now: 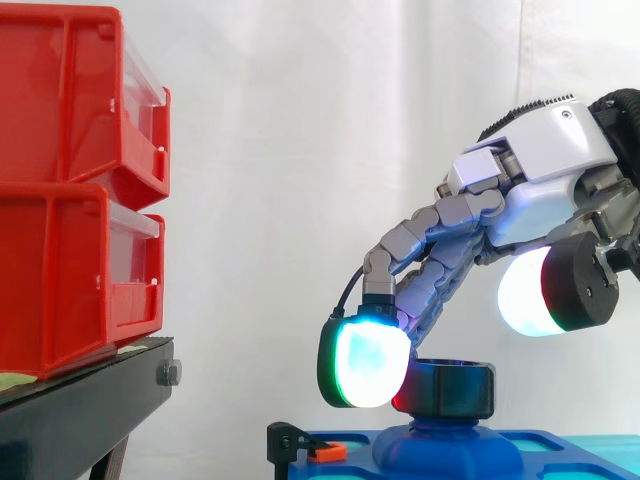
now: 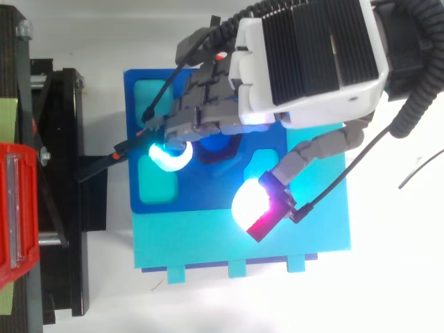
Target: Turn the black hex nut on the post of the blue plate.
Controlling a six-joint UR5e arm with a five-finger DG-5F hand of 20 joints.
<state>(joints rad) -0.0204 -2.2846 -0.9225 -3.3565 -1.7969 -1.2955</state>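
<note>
One relaxed hand (image 1: 540, 195) touching one black hex nut (image 1: 452, 388), thumb apart, one blue plate (image 2: 133, 104), two red bins (image 1: 60, 270)

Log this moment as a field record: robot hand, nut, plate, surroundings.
robot hand: above the plate, fingers stretched down to the nut, thumb held clear of it; open
fingertips: one glowing pad at the nut's left in the side view; contact unclear
black hex nut: sits on the blue post
blue plate: lies on a lighter cyan base
red bins: stacked on the black stand, apart from the plate
</note>
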